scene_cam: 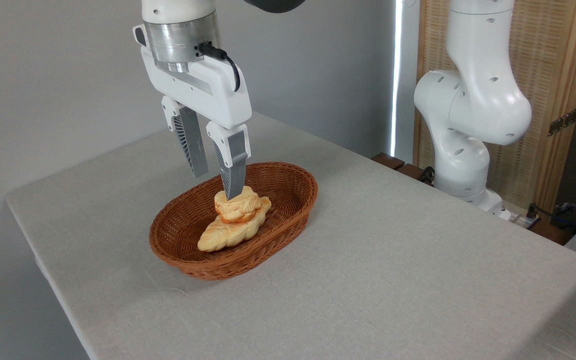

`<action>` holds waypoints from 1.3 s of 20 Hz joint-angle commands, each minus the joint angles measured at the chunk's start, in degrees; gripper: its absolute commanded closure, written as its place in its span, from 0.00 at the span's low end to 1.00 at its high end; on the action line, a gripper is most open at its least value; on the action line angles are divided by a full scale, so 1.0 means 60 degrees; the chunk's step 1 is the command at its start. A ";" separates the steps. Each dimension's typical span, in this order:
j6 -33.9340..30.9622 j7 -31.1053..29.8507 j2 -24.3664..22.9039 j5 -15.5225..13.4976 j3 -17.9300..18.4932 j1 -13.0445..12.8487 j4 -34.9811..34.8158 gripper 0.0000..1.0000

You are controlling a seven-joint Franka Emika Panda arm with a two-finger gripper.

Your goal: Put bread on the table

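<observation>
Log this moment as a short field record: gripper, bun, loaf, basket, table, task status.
gripper: gripper open, fingers pointing down over the basket, holding nothing
bread: small round bun lying on top of the braided loaf, right finger's tip right at its top edge; contact unclear
braided loaf: lying in the basket
basket: brown wicker oval standing on the table
table: grey cloth
task status: bread not yet gripped or moved out
</observation>
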 commanded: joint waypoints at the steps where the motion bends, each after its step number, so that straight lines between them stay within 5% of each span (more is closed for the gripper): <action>1: -0.0115 -0.0108 -0.0191 -0.0166 0.0019 -0.0028 -0.0145 0.00; 15: 0.0354 -0.0107 -0.0440 -0.0254 -0.0830 -0.0540 -0.1741 0.00; 26: 0.1262 -0.0005 -0.0366 -0.0122 -0.0904 -0.0702 -0.2416 0.00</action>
